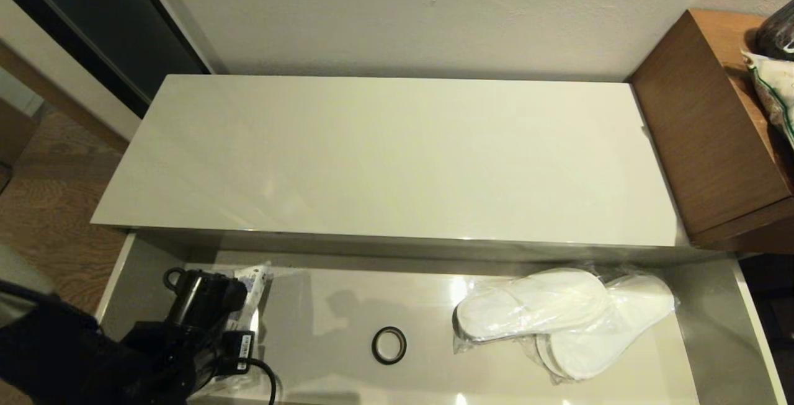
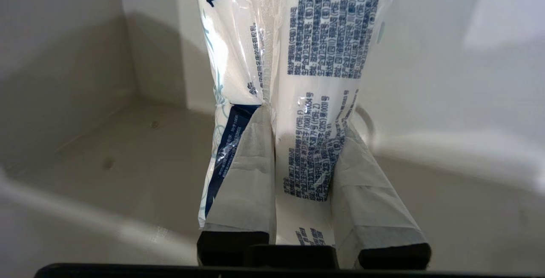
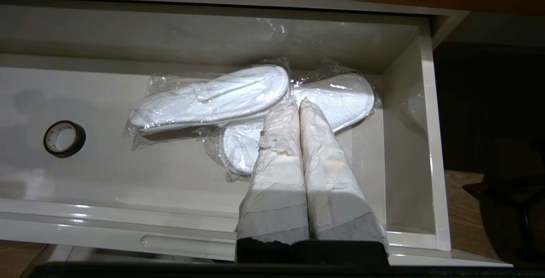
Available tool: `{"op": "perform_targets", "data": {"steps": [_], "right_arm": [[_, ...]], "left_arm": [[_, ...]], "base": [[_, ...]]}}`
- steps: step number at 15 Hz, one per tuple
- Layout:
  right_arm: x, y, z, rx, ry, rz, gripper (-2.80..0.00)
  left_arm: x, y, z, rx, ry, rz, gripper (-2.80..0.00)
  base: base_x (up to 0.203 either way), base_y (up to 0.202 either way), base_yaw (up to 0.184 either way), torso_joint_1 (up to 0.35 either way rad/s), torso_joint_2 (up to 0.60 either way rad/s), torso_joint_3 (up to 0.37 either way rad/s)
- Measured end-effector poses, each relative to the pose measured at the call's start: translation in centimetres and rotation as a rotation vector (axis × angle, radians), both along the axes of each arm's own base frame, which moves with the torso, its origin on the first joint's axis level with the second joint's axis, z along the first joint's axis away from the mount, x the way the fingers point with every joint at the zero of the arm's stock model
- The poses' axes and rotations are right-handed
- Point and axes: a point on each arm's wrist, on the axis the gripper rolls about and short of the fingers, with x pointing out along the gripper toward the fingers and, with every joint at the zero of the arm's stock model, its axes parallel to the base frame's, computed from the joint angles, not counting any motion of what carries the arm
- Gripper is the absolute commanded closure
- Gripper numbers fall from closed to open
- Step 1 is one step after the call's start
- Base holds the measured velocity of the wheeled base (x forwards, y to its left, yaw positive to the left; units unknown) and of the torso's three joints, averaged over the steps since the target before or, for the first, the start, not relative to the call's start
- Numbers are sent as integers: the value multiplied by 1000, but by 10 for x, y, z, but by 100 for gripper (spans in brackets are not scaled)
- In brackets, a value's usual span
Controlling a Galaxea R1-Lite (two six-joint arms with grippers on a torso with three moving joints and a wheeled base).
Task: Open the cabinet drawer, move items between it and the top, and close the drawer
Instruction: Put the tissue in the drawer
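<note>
Open cabinet drawer (image 1: 713,330) across the bottom of the head view: wide, shallow, glossy pale grey-beige inside, pulled out toward the lower edge of the frame. Above it, filling the middle of the frame, the top (image 1: 384,157) of the low cabinet: long, plain, reflective cream-beige slab. At the right edge, a taller brown wooden unit (image 1: 695,138) with bagged things on it.

At the lower left of the head view, inside the drawer's left end, the left gripper (image 2: 304,141) pinching the tissue packet (image 1: 253,284). Soft white plastic packet with blue patches, mostly hidden there behind the black arm. In the left wrist view, packet (image 2: 298,56) running up the middle of the frame, squeezed between two tape-wrapped fingers (image 2: 247,176), crinkled and shiny, drawer floor and corner behind it. Printed in dark blue: a large "10" near the upper left of the packet, then columns of small Chinese characters with digits in brackets, too fine to read. Navy band at the packet's lower left side.

At the lower right of the head view, slippers (image 1: 546,309): flat, white, sealed in clear plastic, two packs overlapping on the drawer floor. Between packet and slippers, low in the centre, a small black ring (image 1: 389,345), a roll of tape.

In the right wrist view, right gripper (image 3: 299,105) poised above the slippers (image 3: 213,99), wrapped fingers (image 3: 276,163) pressed together, holding nothing. Ring (image 3: 64,138) at the left of that frame, with faint print inside its core, unreadable.
</note>
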Motion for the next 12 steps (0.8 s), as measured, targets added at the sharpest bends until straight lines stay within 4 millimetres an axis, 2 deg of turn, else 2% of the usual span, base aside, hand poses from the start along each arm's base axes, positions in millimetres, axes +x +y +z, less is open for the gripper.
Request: {"op": "perform_targets", "data": {"steps": [1, 2, 6, 10, 11, 12], "right_arm": [[0, 0, 0, 0, 0, 0, 0], [0, 0, 0, 0, 0, 0, 0], [0, 0, 0, 0, 0, 0, 0], [0, 0, 0, 0, 0, 0, 0], [0, 0, 0, 0, 0, 0, 0], [0, 0, 0, 0, 0, 0, 0]], "left_arm": [[-6, -2, 4, 4, 12, -12, -20], [-10, -3, 6, 3, 10, -21, -280], [-15, -3, 4, 1, 13, -29, -280], [-5, -8, 8, -22, -15, 0, -280], [-6, -7, 13, -22, -28, 4, 0], [-11, -6, 20, -22, -36, 6, 0]], "base": [[0, 0, 0, 0, 0, 0], [0, 0, 0, 0, 0, 0], [0, 0, 0, 0, 0, 0], [0, 0, 0, 0, 0, 0], [0, 0, 0, 0, 0, 0], [0, 0, 0, 0, 0, 0]]}}
